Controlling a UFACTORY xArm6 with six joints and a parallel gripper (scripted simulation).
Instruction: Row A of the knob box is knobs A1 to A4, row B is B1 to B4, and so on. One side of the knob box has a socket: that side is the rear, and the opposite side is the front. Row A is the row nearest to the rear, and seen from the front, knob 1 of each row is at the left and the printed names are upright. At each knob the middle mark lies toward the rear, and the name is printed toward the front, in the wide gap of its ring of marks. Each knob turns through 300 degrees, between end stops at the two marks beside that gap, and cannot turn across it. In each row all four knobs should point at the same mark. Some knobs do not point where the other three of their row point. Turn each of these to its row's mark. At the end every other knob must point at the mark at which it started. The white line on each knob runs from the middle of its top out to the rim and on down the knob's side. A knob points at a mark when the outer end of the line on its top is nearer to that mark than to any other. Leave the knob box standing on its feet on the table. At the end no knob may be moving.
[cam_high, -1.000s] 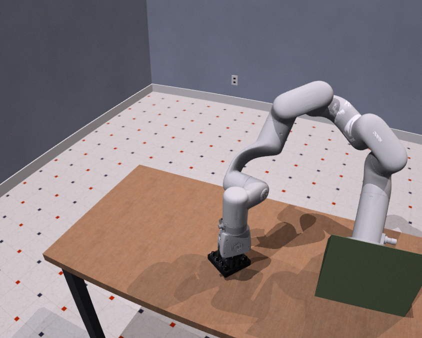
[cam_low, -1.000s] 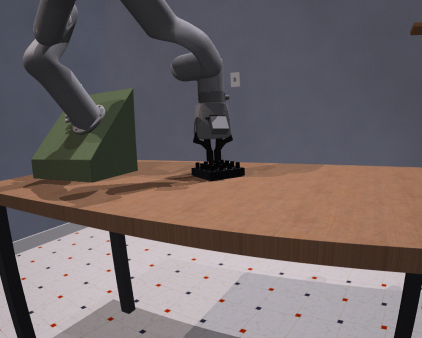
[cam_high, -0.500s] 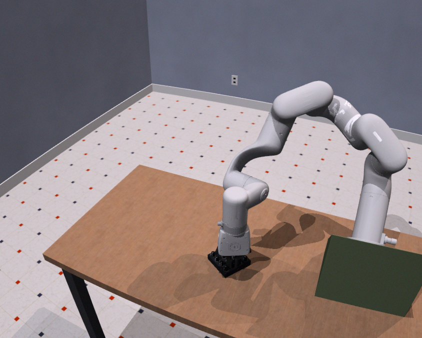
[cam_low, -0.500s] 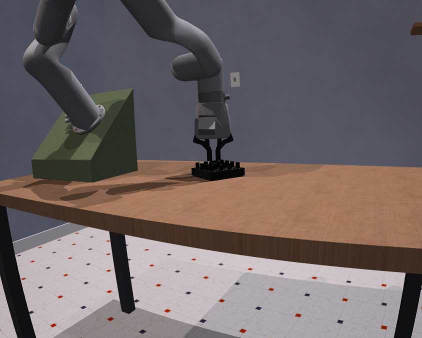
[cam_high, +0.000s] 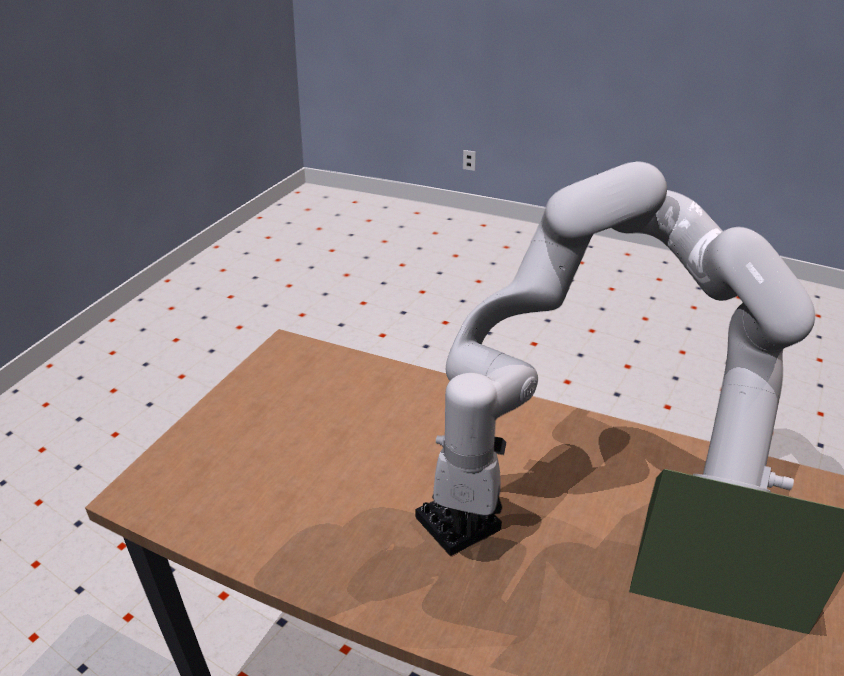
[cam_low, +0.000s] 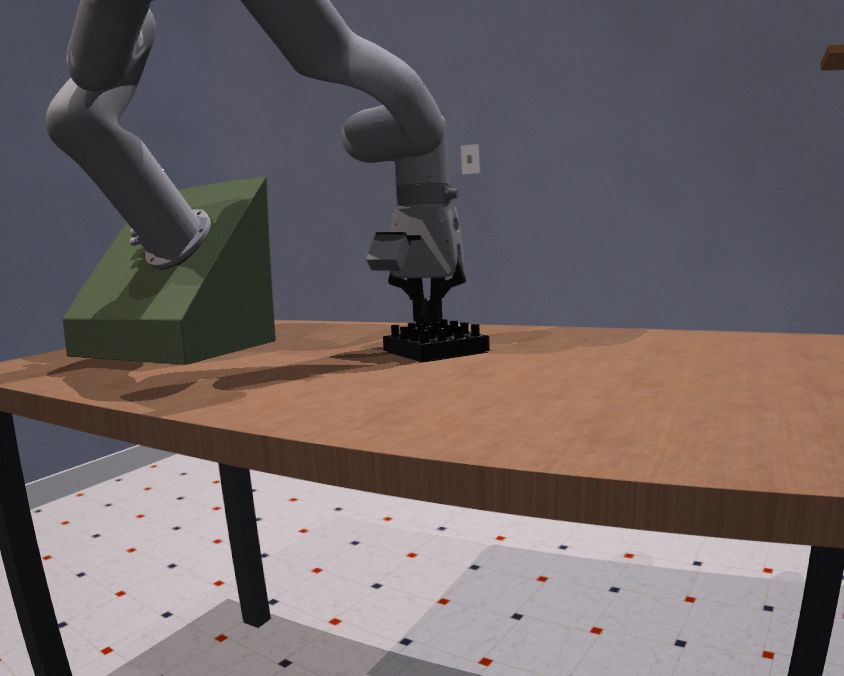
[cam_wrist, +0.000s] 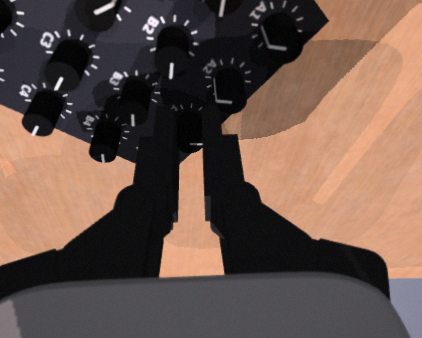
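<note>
On the table (cam_high: 281, 422) (cam_low: 598, 408) (cam_wrist: 295, 210) sits one black knob box (cam_high: 451, 548) (cam_low: 457, 345) (cam_wrist: 117, 35), and in the wrist view we count eleven of its knobs, some cut off by the picture's edge. We can read seven names: A1, A2, B2, B3, B4, C3 and C4. The third knob of row A (cam_wrist: 189, 127) stands between the two black fingers of the gripper (cam_high: 461, 528) (cam_low: 426, 318) (cam_wrist: 189, 130), which are closed on it; its own name is mostly hidden. One white line shows on its top, lying crosswise between the fingers. On knob A1 (cam_wrist: 280, 32) and knob A2 (cam_wrist: 229, 87) we see the line on both top and side.

Above the box, the one arm (cam_high: 605, 200) (cam_low: 387, 66) bends down with its gripper upright. Its foot is bolted to one green wedge (cam_high: 732, 556) (cam_low: 228, 281), well apart from the box. We count three black table legs in the exterior view and one in the top view. Farther out, one wall plate (cam_high: 469, 160) (cam_low: 469, 159) shows in each of those two views, above a pale floor (cam_high: 232, 281) (cam_low: 366, 563) dotted with red and dark squares.
</note>
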